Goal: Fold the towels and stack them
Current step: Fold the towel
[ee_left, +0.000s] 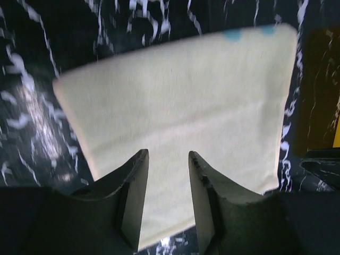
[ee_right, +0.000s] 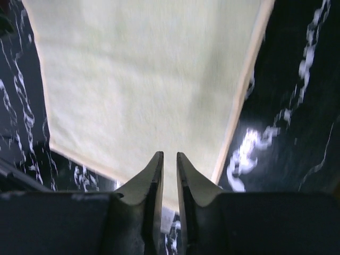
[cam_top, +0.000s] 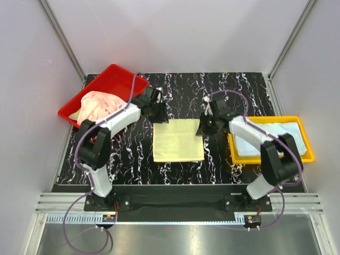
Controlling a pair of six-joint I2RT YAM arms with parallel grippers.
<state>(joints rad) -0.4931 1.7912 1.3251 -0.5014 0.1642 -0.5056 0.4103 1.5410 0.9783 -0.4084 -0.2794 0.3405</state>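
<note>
yellow-green towel (cam_top: 178, 139) lies flat at desk (cam_top: 133, 154) centre. left hand (ee_left: 168, 154), jaws apart and empty, sits over its far left corner. right hand (ee_right: 169, 154), jaws narrowly apart and empty, sits at its far right corner. pale blue towel (cam_top: 271, 139) in yellow tray (cam_top: 271, 158), right. pink towel (cam_top: 101, 106) in red tray (cam_top: 114, 71), far left.

A black tabletop (cam_top: 234, 90) veined with white marbling is filling the middle of the top view, and in the wrist views light is glinting off it in soft patches. Plain white panels are closing it in: a back wall (cam_top: 175, 32), a left wall (cam_top: 26, 79) and a right wall (cam_top: 319, 69), with aluminium posts (cam_top: 64, 40) running up the two rear corners. Along the near edge a ribbed metal rail (cam_top: 58, 202) is lying crosswise, and a dull steel sheet (cam_top: 175, 239) is stretching below it.
</note>
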